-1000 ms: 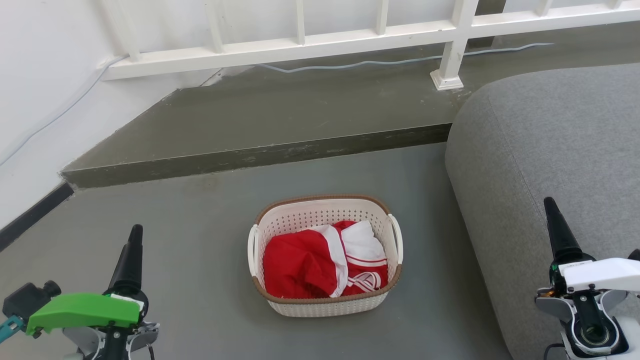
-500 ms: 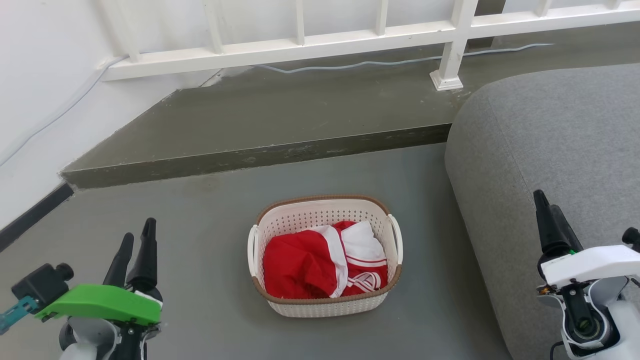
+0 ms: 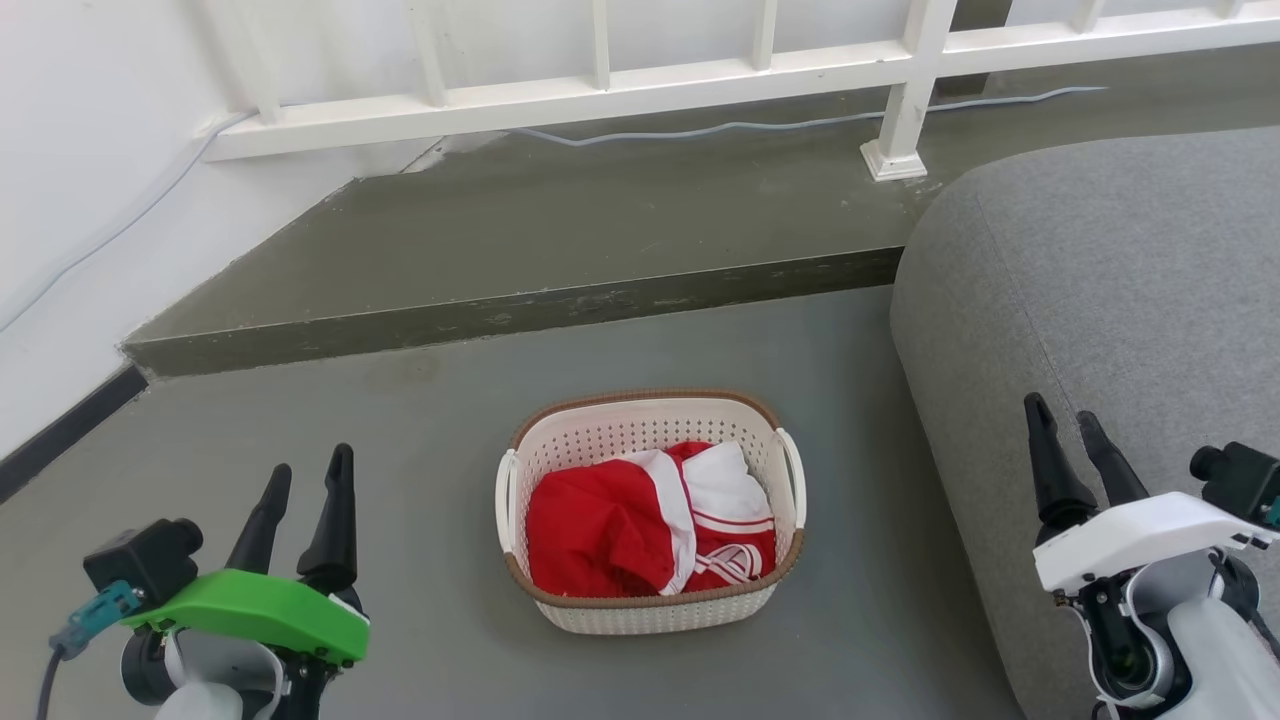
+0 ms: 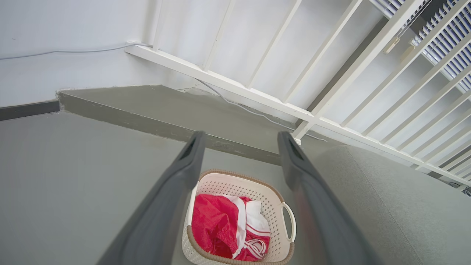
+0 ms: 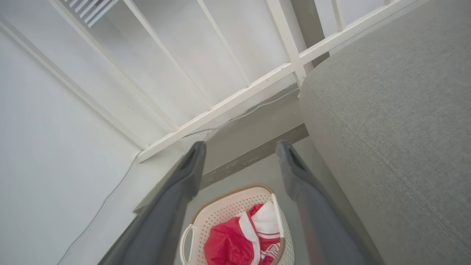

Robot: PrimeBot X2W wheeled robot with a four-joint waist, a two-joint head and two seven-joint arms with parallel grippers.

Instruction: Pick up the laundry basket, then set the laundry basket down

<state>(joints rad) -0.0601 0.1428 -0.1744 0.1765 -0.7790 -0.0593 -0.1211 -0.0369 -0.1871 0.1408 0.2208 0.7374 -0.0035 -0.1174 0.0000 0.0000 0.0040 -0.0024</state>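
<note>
A: One laundry basket (image 3: 650, 612), placement?
B: On floor (image 3: 400, 450), untouched; sofa (image 3: 1100, 260) just right of basket.
A: Grippers?
B: Left gripper (image 3: 311, 460) left of basket, right gripper (image 3: 1058, 408) right of it; both jaws parted, empty, well apart from it.

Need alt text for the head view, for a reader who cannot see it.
A cream-white laundry basket with a brown rim sits on the grey floor, holding red and white clothing. The left gripper at lower left and the right gripper at lower right are open, both clear of it. A grey sofa stands on its right, a white railing behind.
</note>
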